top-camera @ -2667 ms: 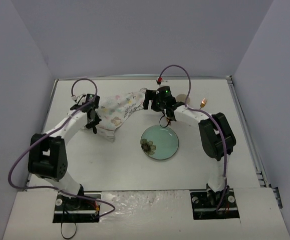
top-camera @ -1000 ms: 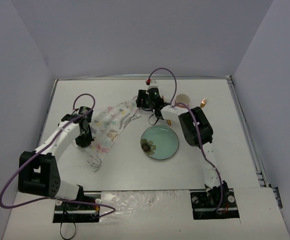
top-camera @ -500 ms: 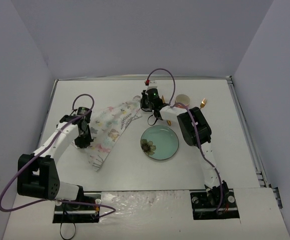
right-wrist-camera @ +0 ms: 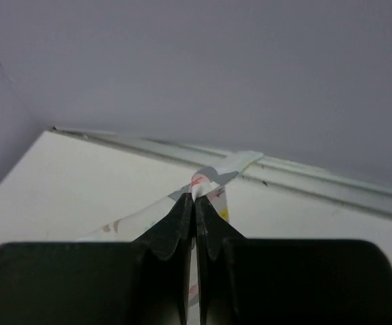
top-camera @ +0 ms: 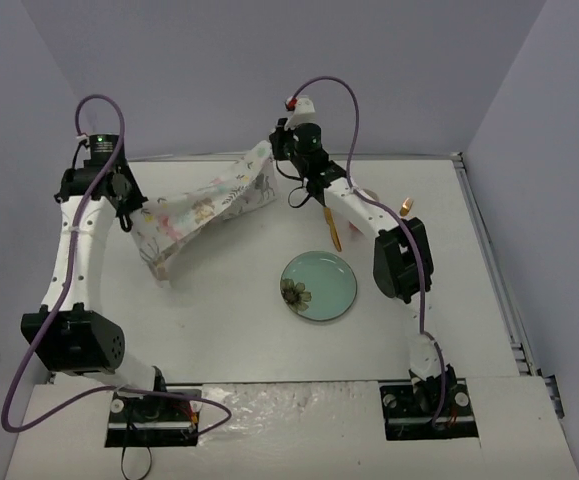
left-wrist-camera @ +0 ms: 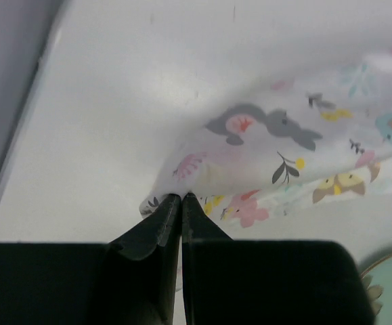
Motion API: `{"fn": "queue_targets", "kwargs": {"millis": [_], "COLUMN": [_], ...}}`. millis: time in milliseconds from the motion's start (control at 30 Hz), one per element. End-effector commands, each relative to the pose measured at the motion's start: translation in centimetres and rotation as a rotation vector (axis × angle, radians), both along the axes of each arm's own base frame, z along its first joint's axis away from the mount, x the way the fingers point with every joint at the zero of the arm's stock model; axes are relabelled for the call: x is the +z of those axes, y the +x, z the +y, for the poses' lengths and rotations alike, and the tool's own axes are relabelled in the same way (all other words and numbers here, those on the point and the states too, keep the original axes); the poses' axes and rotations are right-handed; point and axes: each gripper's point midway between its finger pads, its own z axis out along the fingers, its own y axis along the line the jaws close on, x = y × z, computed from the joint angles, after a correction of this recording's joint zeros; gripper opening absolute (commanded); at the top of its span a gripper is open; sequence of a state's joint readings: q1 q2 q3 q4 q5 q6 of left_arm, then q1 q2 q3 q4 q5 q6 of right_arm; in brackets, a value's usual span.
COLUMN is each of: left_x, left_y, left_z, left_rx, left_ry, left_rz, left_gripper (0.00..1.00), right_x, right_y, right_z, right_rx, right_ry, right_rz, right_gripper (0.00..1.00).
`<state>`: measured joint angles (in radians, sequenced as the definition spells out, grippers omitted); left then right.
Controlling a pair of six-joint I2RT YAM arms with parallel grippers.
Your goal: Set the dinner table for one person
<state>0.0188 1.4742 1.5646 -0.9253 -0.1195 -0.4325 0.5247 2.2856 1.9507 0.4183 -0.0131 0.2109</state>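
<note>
While the white tabletop (top-camera: 239, 330) fills the middle of the overhead view with walls close along its far and side edges, bare room lies at lower left and lower right of the green plate (top-camera: 318, 285). Left claw (top-camera: 121, 203) and right claw (top-camera: 281, 142), both pressed together, each pinch a corner of the patterned placemat (top-camera: 204, 210), which sags between them across the upper left.

dinner table (top-camera: 254, 335), white, matte, flat, rectangular
</note>
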Motion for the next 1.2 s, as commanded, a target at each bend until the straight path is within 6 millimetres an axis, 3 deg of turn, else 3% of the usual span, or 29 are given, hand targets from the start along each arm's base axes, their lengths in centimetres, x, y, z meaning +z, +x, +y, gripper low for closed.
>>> {"fn": "queue_targets", "kwargs": {"millis": [0, 33, 100, 167, 233, 267, 333, 400, 467, 600, 667, 733, 767, 800, 933, 1033, 1167], "left_x": [9.7, 12.0, 14.3, 15.6, 15.7, 15.1, 12.2, 9.0, 3.0, -5.0, -7.8, -9.4, -9.6, -9.7, -9.7, -11.2, -13.8], "left_y": [2.6, 2.8, 2.8, 2.4, 2.2, 2.0, 1.5, 0.9, 0.2, -1.2, -1.8, -2.3, -2.4, -2.5, -4.2, -7.2, -9.2], "left_z": [3.5, 4.0, 4.5, 4.4, 3.9, 3.7, 3.2, 2.9, 1.9, 0.5, 0.4, 0.3, 0.0, -0.5, -1.3, -2.0, -2.6], "left_rx": [0.071, 0.079, 0.079, 0.058, 0.031, 0.02, 0.003, 0.0, -0.011, 0.023, 0.049, 0.056, 0.049, 0.04, 0.053, 0.094, 0.135], "left_ry": [0.03, 0.032, 0.05, 0.064, 0.056, 0.049, 0.034, 0.009, -0.054, -0.157, -0.173, -0.184, -0.198, -0.214, -0.237, -0.263, -0.284], "left_rz": [-0.214, -0.265, -0.322, -0.353, -0.372, -0.368, -0.334, -0.281, -0.159, -0.012, 0.048, 0.091, 0.099, 0.104, 0.087, 0.088, 0.109], "left_gripper": [0.0, 0.0, 0.0, 0.0, 0.0, 0.0, 0.0, 0.0, 0.0, 0.04, 0.28, 0.6, 0.66, 0.69, 0.74, 0.75, 0.75], "right_x": [17.6, 19.1, 21.9, 21.9, 22.7, 21.9, 19.3, 14.9, 10.6, 0.7, -3.8, -7.3, -8.5, -9.6, -10.2, -9.2, -8.7], "right_y": [-2.0, -2.3, -3.3, -4.2, -5.6, -5.8, -6.0, -6.1, -6.0, -6.5, -6.9, -7.2, -7.3, -7.6, -8.2, -8.3, -8.4], "right_z": [0.5, 0.6, 0.3, -0.2, -1.0, -1.3, -1.7, -2.2, -2.7, -3.3, -3.7, -3.8, -4.0, -4.2, -5.1, -6.1, -6.5], "right_rx": [0.066, 0.079, 0.089, 0.093, 0.09, 0.083, 0.072, 0.061, 0.047, 0.041, 0.041, 0.042, 0.042, 0.041, 0.027, 0.004, -0.003], "right_ry": [0.173, 0.187, 0.224, 0.234, 0.239, 0.227, 0.2, 0.16, 0.116, 0.038, 0.008, -0.018, -0.026, -0.033, -0.035, -0.028, -0.029], "right_rz": [-0.294, -0.319, -0.373, -0.376, -0.394, -0.387, -0.349, -0.281, -0.215, -0.053, 0.027, 0.086, 0.109, 0.13, 0.146, 0.137, 0.132], "right_gripper": [0.0, 0.0, 0.0, 0.0, 0.0, 0.0, 0.0, 0.0, 0.0, 0.0, 0.0, 0.0, 0.0, 0.0, 0.0, 0.0, 0.0]}}
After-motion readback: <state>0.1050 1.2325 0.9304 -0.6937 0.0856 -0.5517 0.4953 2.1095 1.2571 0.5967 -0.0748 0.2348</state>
